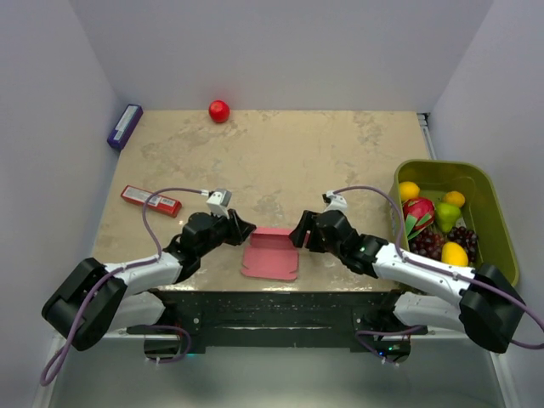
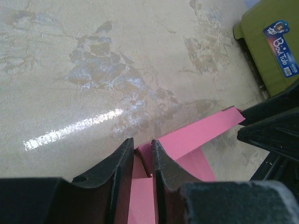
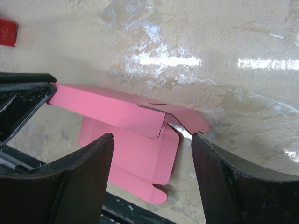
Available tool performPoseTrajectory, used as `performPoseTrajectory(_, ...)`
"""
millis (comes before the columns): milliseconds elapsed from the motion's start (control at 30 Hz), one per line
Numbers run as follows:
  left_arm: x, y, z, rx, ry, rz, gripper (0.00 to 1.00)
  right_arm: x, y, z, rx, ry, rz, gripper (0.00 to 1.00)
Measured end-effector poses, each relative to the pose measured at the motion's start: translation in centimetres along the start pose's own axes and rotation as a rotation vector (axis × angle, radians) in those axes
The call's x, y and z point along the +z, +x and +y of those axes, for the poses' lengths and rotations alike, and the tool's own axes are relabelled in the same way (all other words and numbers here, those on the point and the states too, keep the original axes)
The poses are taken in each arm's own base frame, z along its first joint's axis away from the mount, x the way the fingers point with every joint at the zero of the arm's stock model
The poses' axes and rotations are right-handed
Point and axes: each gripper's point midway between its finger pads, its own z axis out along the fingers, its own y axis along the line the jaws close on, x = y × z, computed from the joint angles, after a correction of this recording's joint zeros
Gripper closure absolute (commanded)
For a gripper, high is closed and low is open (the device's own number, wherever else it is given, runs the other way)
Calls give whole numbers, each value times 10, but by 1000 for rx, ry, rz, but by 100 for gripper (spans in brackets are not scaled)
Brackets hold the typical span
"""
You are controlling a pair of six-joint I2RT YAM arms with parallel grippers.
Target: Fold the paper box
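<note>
Beneath both grippers: table [image 1: 280, 153], beige mottled stone-look top, glossy, carrying all the items below.

Well to the outer side of the right gripper [image 1: 299, 234]: green bin [image 1: 491, 212], rectangular, at the table's right edge. It holds assorted fruit [image 1: 438, 225] — yellow, red, green and dark grapes.

Between the two grippers: paper box [image 1: 270, 253], pink thin card, partly folded, near the front edge of the table. One panel lies flat on the table, with rounded tabs showing in the right wrist view. A second panel is raised above it and spans from one gripper toward the other.

Left gripper [image 2: 141, 143]: jaws nearly together, pinched on an edge of the pink card; card is visible between the fingers [image 2: 122, 161].

Right gripper: jaws spread wide, holding nothing. They straddle the near end of the raised panel; one finger [image 3: 212, 163] stands just beside the panel's pointed tab — contact cannot be told.

Far beyond the left gripper, at the back left corner: purple box [image 1: 124, 126], small and oblong.

To the outer side of the left gripper: red packet [image 1: 150, 201], narrow, lying flat.

Far ahead of the left gripper, at the back edge: red ball [image 1: 219, 110].
</note>
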Motion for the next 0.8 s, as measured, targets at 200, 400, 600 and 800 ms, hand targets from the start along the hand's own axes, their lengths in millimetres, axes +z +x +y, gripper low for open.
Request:
performPoseTrajectory(200, 0, 2, -3, 8, 7, 3, 75, 9, -7, -4, -11, 7, -21, 30)
performPoseTrajectory(400, 0, 3, -5, 13, 12, 6, 75, 16, -18, -3, -33, -9, -52, 33)
performPoseTrajectory(600, -1, 3, -6, 14, 8, 5, 75, 21, -23, -3, -28, -29, -48, 38)
performPoseTrajectory(800, -3, 3, -5, 18, -18, 2, 75, 12, -28, -2, -29, -4, -35, 46)
